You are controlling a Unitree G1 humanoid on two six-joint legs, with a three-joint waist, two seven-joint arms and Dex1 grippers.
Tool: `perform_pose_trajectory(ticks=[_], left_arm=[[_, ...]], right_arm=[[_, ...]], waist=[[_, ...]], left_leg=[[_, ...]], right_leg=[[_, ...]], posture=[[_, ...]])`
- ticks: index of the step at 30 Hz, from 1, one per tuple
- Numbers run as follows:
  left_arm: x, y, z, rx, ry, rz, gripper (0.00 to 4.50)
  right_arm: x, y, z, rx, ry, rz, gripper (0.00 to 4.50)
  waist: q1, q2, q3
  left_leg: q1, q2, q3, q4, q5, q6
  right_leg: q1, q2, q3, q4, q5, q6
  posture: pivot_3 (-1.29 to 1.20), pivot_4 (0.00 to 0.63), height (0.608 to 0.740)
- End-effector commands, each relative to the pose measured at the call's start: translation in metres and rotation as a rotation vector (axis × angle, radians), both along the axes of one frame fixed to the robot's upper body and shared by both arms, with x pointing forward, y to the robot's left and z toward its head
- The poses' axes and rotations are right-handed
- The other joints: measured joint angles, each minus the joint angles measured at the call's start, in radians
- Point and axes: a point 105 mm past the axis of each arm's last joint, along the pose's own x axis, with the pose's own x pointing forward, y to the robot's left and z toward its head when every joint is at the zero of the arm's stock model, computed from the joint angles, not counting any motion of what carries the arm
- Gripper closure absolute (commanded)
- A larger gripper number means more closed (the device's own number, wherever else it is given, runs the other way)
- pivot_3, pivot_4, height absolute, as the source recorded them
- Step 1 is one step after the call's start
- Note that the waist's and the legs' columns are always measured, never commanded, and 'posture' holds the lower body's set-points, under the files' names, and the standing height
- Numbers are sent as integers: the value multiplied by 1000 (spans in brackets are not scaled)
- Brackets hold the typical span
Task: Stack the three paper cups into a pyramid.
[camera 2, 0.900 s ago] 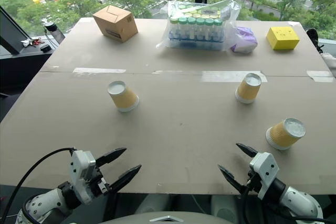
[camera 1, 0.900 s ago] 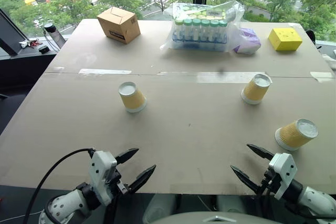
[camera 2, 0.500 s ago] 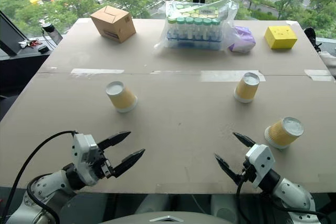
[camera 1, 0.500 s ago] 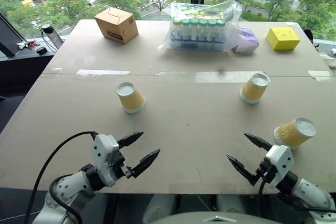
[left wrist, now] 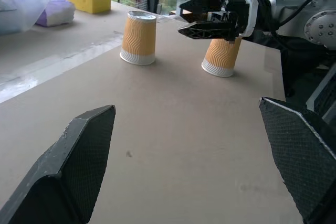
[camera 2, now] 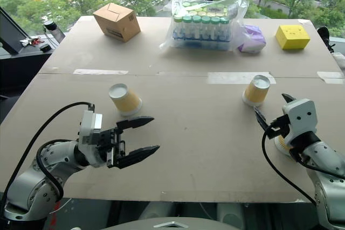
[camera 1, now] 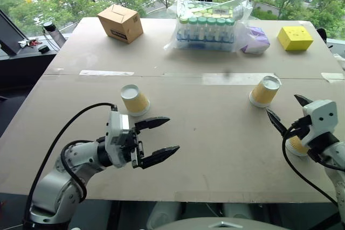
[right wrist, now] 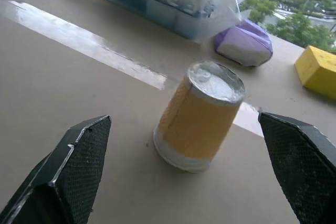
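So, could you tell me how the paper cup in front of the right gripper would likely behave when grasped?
The paper cup looks thin-walled, so it probably crushes under a firm squeeze. Standing upside down on its wide rim, it seems stable, yet likely light enough to slide if nudged. Its ribbed sides should aid grip.

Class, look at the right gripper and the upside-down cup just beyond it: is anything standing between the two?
Nothing visible. The right gripper, fingers open, faces the upside-down cup across bare table.

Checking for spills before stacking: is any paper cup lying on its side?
No: in the left wrist view two paper cups stand upside down, and the third stands too.
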Motion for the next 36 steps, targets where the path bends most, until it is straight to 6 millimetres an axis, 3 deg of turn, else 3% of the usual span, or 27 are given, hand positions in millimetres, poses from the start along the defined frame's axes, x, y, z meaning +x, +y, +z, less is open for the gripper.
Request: perform_pose_trajectory(ticks=[1,9,20,31,36], left_arm=[[-2,-8,10,-16,-11,-95,0],[-1,-6,14,8,-3,-159,0],[2,-3,18,15,-3,-166,0],[5,-6,20,8,-3,-165,0],[5,-8,22,1,-3,-168,0]], right_arm=[[-18,-17,5,-15,33,-96,51],[-37,-19,-5,87,72,-158,51],[-41,-38,-20,179,93,-271,51],[-40,-27,1,129,-61,-215,51],[-42,-30,-11,124,-10,-235,51]], waist=[[2,0,0],[0,0,0],[2,0,0],[1,0,0],[1,0,0]], left_leg=[[0,0,1,0,0,0],[0,1,4,1,0,0],[0,1,5,1,0,0],[0,1,5,1,0,0],[0,1,5,1,0,0]], right_leg=[[-1,0,1,1,0,0],[-1,1,3,2,0,0],[-1,1,3,2,0,0],[-1,1,3,2,0,0],[-1,1,3,2,0,0]], posture=[[0,150,740],[0,150,740],[0,150,740],[0,150,740],[0,150,740]])
